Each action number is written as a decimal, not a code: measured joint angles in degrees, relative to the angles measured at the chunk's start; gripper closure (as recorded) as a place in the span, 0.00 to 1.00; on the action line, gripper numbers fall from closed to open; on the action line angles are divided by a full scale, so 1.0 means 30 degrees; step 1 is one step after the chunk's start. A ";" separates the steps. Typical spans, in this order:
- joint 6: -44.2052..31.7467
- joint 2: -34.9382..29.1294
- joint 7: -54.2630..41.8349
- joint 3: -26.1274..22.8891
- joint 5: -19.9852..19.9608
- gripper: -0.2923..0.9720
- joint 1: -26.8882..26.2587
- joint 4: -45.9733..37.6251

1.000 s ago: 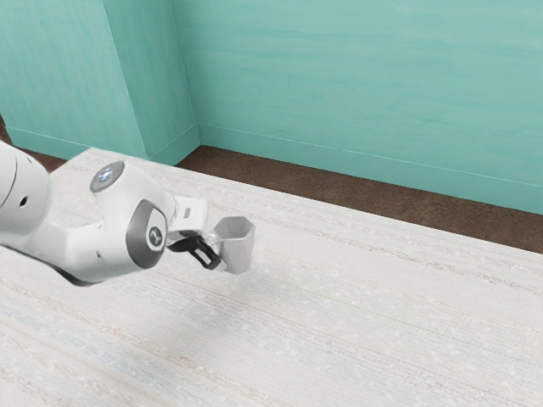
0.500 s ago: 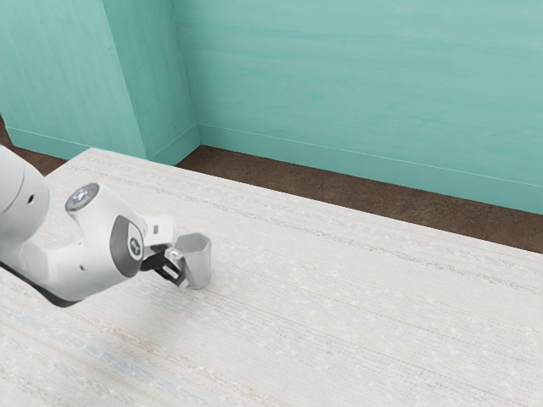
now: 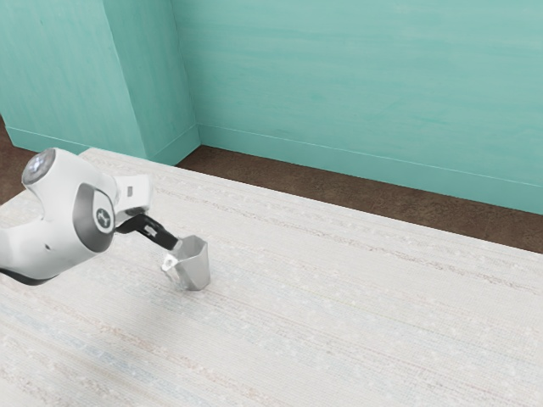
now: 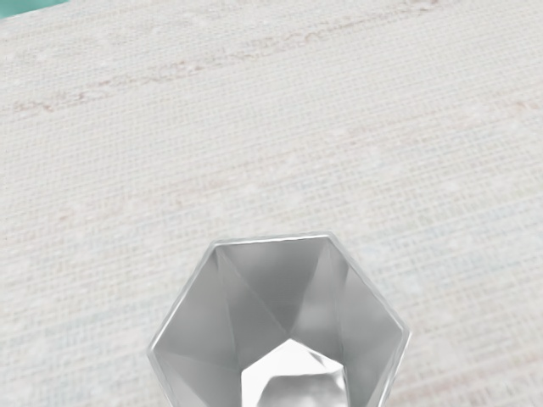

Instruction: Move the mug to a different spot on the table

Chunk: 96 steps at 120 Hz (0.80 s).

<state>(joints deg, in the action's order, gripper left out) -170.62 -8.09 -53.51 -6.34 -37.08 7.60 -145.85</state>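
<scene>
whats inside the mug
The wrist view looks down into the mug: bare grey faceted walls and a bright patch at the bottom, no contents. The near part of the inside runs past the picture's edge, so I cannot see it.

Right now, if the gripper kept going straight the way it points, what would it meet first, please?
The mug, most likely: it stands on the table and the gripper angles down at its rim; the wrist view looks straight into its open mouth. Whether they already touch is unclear.
</scene>
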 joint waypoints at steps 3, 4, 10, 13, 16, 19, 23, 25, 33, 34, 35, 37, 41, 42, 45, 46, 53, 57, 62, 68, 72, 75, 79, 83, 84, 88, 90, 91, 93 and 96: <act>0.0081 -0.0215 -0.0004 -0.0009 0.0018 0.27 -0.0035 0.0258; 0.0126 -0.0267 -0.0005 -0.0012 0.0028 0.27 -0.0046 0.0372; 0.0423 -0.0420 -0.0014 -0.0020 0.0115 0.26 -0.0087 0.0988; 0.0654 -0.0409 -0.0018 -0.0022 0.0221 0.26 -0.0093 0.1349; 0.0946 -0.0297 -0.0023 -0.0019 0.0396 0.25 -0.0098 0.1808; 0.1295 -0.0137 -0.0027 -0.0011 0.0649 0.25 -0.0089 0.2318; 0.1827 0.0241 -0.0032 0.0009 0.1078 0.25 -0.0083 0.3149; 0.2121 0.0489 -0.0034 0.0023 0.1321 0.25 -0.0081 0.3605; 0.3385 0.1690 -0.0035 0.0051 0.2413 0.24 -0.0048 0.5629; 0.3549 0.1851 -0.0033 0.0053 0.2564 0.24 -0.0045 0.5888; 0.3706 0.1990 -0.0032 0.0054 0.2706 0.24 -0.0042 0.6111; 0.4023 0.2257 -0.0024 0.0056 0.2998 0.24 -0.0038 0.6543; 0.4717 0.2780 0.0034 0.0059 0.3763 0.24 -0.0024 0.7507; 0.4921 0.2909 0.0071 0.0060 0.4024 0.24 -0.0018 0.7797; 0.5524 0.3215 0.0200 0.0061 0.4806 0.24 -0.0002 0.8557; 0.5747 0.3311 0.0263 0.0057 0.5114 0.24 0.0008 0.8827; 0.7355 0.3765 0.0862 0.0020 0.7358 0.24 0.0061 1.0359; 0.8333 0.3851 0.1351 -0.0035 0.8712 0.24 0.0089 1.0978; 0.9639 0.3876 0.2068 -0.0215 1.0339 0.23 0.0170 1.1757; 1.1161 0.3850 0.3016 -0.0655 1.2318 0.23 0.0316 1.2748; 1.2014 0.3826 0.3621 -0.0868 1.3343 0.23 0.0243 1.3269; 1.2574 0.3852 0.4053 -0.0979 1.3949 0.23 0.0119 1.3633; 1.3247 0.3854 0.4604 -0.1127 1.4590 0.23 -0.0037 1.3983; 1.3895 0.3845 0.5127 -0.1289 1.5063 0.23 -0.0163 1.4288; 1.4047 0.3845 0.5253 -0.1318 1.5156 0.23 -0.0201 1.4344; 1.4679 0.3844 0.5742 -0.1402 1.5451 0.23 -0.0350 1.4697; 1.5040 0.3847 0.5983 -0.1467 1.5566 0.23 -0.0382 1.4986; 1.5235 0.3848 0.6106 -0.1533 1.5618 0.23 -0.0363 1.5167; 1.5632 0.3850 0.6352 -0.1673 1.5723 0.23 -0.0315 1.5576; 1.6291 0.3833 0.6710 -0.1827 1.5875 0.23 -0.0292 1.6362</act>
<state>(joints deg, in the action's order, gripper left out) -121.75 3.41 -33.38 -11.82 10.54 6.73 -96.76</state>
